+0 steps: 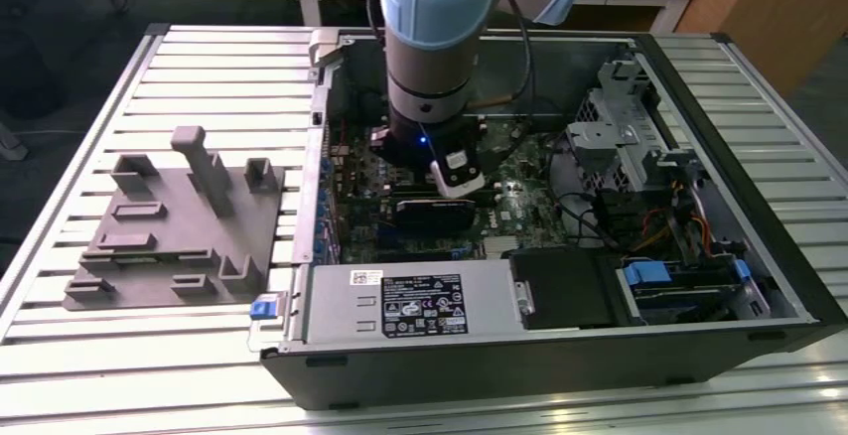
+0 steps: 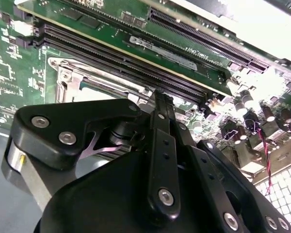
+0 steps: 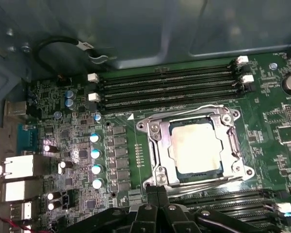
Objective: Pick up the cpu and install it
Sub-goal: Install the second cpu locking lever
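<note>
The cpu [image 3: 194, 148], a small square chip with a silvery-white top, lies flat inside the metal socket frame [image 3: 155, 145] on the green motherboard in the first wrist view. My gripper [image 3: 158, 190] hovers just beside the socket's edge, its two black fingers pressed together with nothing between them. In the second wrist view the gripper [image 2: 161, 97] points down at the board beside the socket frame [image 2: 70, 80] and the long memory slots [image 2: 136, 63]. In the exterior view my arm [image 1: 431, 58] reaches down into the open computer case [image 1: 742, 256].
A gray plastic fixture [image 1: 179, 221] sits on the slatted table at the exterior view's left. Inside the case are a white-labelled power supply box [image 1: 411, 301], a black block [image 1: 431, 215], drive cages [image 1: 636, 147] and loose cables. Memory slots [image 3: 169, 87] flank the socket.
</note>
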